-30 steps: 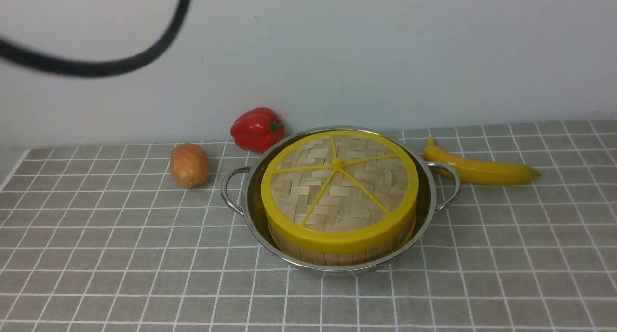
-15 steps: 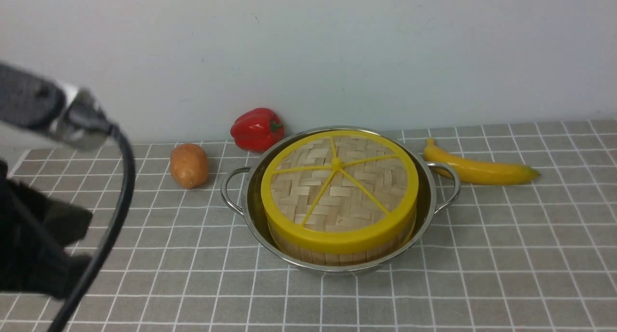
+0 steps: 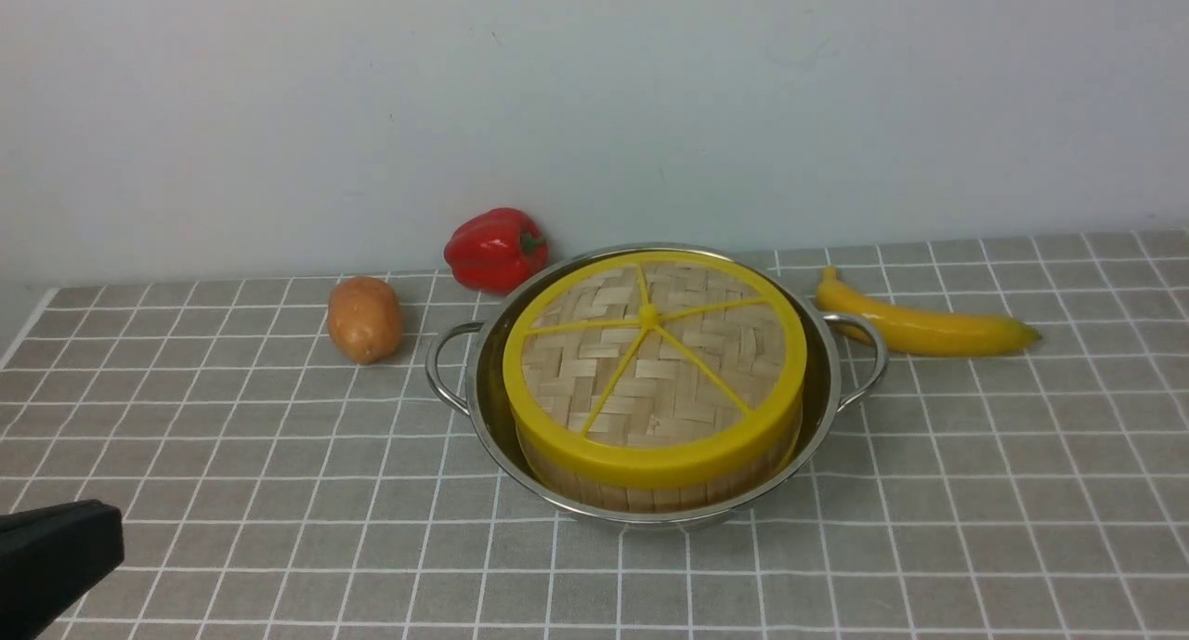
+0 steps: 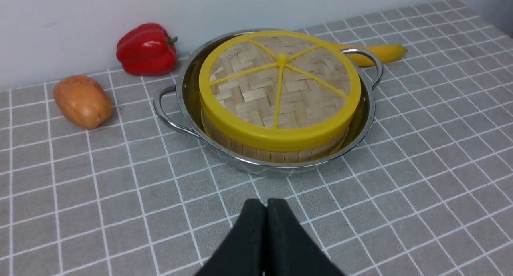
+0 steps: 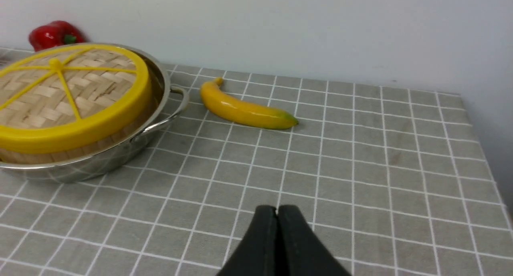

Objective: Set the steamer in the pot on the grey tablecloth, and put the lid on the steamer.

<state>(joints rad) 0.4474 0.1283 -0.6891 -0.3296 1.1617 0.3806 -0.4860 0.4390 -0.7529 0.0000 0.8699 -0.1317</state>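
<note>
The lid (image 3: 687, 380) caps the steamer (image 3: 650, 493) inside the pot (image 3: 618, 513) on the grey tablecloth (image 3: 353, 528), its round rim favoring no long axis. It lies ahead of your left gripper (image 4: 266, 206) and ahead and leftward of your right gripper (image 5: 276, 212), both closed on nothing, well apart from it; which is nearer, you cannot tell. The job looks finished, and you likely need only keep clear.

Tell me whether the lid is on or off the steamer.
On: the lid covers the steamer's top, its yellow rim meeting the wall.
</note>
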